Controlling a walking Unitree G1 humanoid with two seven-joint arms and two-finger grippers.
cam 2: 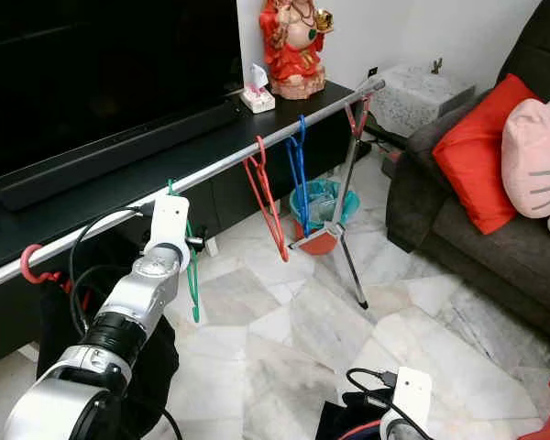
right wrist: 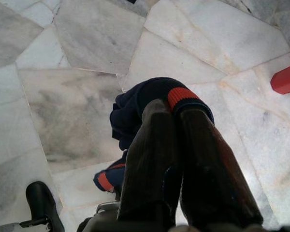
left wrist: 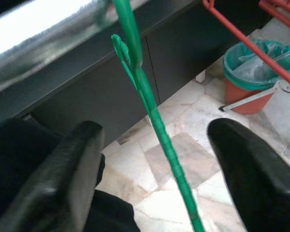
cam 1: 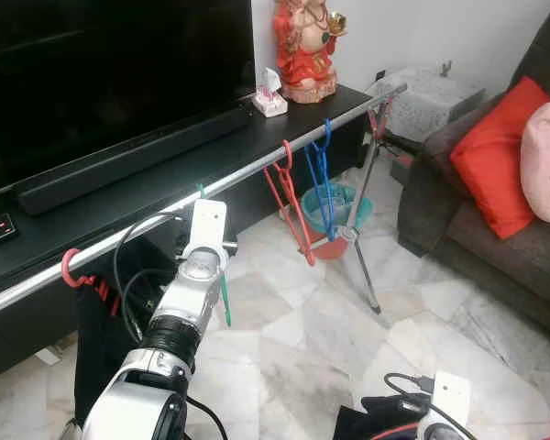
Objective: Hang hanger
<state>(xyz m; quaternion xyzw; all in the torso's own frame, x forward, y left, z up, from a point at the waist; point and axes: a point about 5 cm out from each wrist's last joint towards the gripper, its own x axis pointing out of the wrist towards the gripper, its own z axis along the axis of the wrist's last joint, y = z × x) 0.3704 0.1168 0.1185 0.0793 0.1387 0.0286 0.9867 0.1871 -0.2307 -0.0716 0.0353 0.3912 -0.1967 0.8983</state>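
Just a green hanger (left wrist: 157, 123) (thin, ridged)

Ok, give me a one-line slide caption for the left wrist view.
Left gripper open, its fingers either side of the green hanger hooked over the silver rail.

Marble floor (cam 1: 293, 339), dark sofa (cam 1: 495, 238)

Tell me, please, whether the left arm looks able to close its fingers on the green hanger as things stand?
Probably yes: the green hanger hangs from the rail between the left gripper's open fingers, with nothing in between.
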